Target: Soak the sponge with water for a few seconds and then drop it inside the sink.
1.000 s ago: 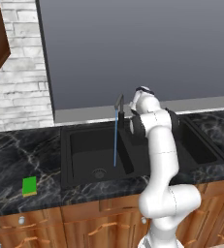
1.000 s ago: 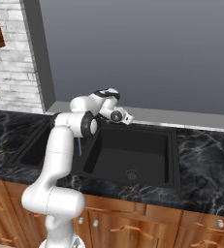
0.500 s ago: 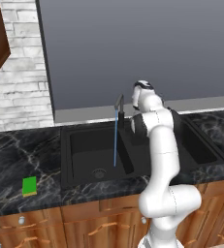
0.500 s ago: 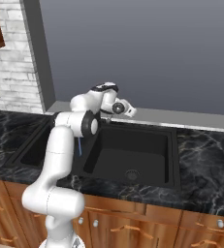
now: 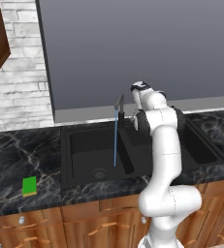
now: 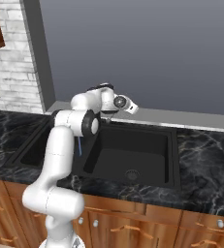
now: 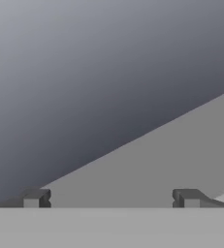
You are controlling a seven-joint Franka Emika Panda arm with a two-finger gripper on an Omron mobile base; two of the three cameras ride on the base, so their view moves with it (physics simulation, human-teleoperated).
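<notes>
On counter left of sink (image 5: 84, 145), sponge (image 5: 29, 186) lies flat, seemingly long axis front-to-back.

Green sponge (image 5: 29, 186) flat on counter (image 5: 16, 160)

The black rectangular double-basin sink (image 5: 84, 160) sits sunk into the dark marbled stone worktop (image 5: 16, 160), pretty much dead centre of the left base view. The slim dark faucet (image 5: 119, 104) stands at the sink's 12 o'clock edge, over the divider, and the thin straight stream of water (image 5: 115, 140) drops from it into the left basin, landing just at 3 o'clock of the round drain (image 5: 99, 172). The small flat green sponge (image 5: 29, 186) lies on the worktop at about 8 o'clock from the sink, well apart from it, near the front edge. The white robot arm (image 5: 164, 160) rises at 3 o'clock of the stream, over the right basin. Wooden cabinet fronts (image 5: 84, 227) run under the worktop, and a grey wall panel (image 5: 133, 48) stands behind.
</notes>
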